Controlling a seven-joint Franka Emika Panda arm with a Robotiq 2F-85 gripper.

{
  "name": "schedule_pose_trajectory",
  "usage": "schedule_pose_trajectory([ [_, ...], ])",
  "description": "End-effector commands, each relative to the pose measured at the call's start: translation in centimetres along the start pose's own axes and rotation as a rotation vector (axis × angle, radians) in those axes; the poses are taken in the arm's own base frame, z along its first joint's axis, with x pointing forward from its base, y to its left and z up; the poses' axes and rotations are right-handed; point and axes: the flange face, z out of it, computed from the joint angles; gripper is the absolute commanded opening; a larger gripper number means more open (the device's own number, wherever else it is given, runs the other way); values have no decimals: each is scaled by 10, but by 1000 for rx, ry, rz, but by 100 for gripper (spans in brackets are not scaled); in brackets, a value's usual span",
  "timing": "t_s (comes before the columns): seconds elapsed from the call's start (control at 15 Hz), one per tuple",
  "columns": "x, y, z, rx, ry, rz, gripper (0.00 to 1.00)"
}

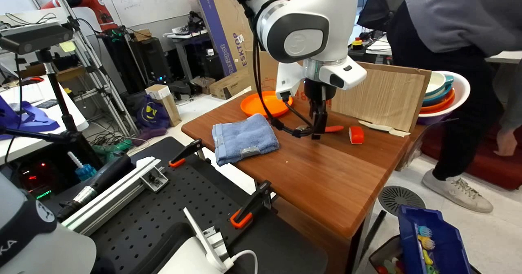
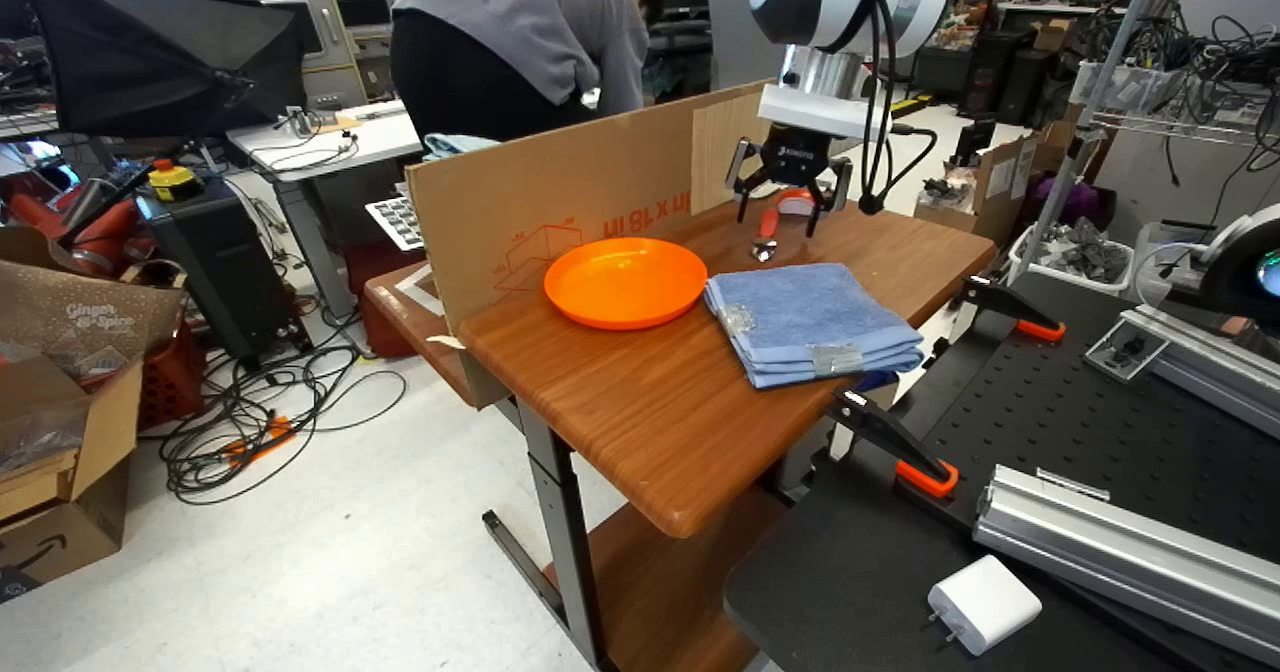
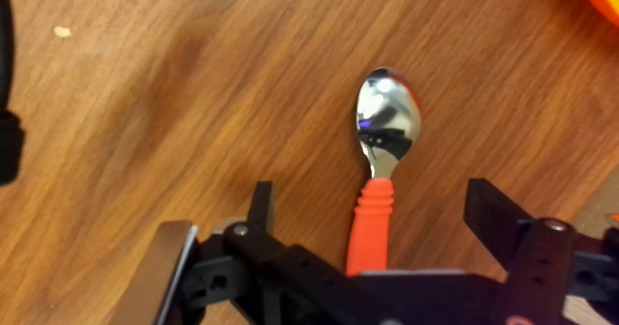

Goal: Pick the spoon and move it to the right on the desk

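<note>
The fingers (image 3: 260, 208) stand spread well apart, one to each side of the spoon (image 3: 376, 201) and touching neither side of it, so the gripper (image 2: 776, 228) holds nothing. The spoon's orange-red handle (image 3: 368, 240) runs between them, its tail end hidden behind the gripper in the wrist view; the polished metal bowl (image 3: 388, 112) points out past the fingertips, and the spoon lies on the wood-topped desk (image 2: 620, 422). How much height separates fingertips and desk is hard to judge from these angles. Farther out, an orange plate (image 2: 625, 282) and a folded blue towel (image 2: 815, 317) lie off toward the bowl's end, with a cardboard panel (image 2: 580, 202) standing upright behind the plate. As I judge it, only the approach is done: the gripper looks lined up over the handle. The grip, the lift, the shift to the right and the setting down on the desk are all left to do.
</note>
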Motion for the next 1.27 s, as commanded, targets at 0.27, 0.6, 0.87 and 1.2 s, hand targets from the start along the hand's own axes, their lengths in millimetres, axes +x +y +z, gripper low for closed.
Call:
schedule_pose_trajectory([
  [0.27, -27, -12, -44, 65, 38, -53, 100],
  [0.6, -35, -20, -68, 71, 34, -76, 100],
  [0.87, -41, -15, -70, 68, 32, -87, 100],
  [1.2, -41, -16, -71, 69, 34, -88, 100],
])
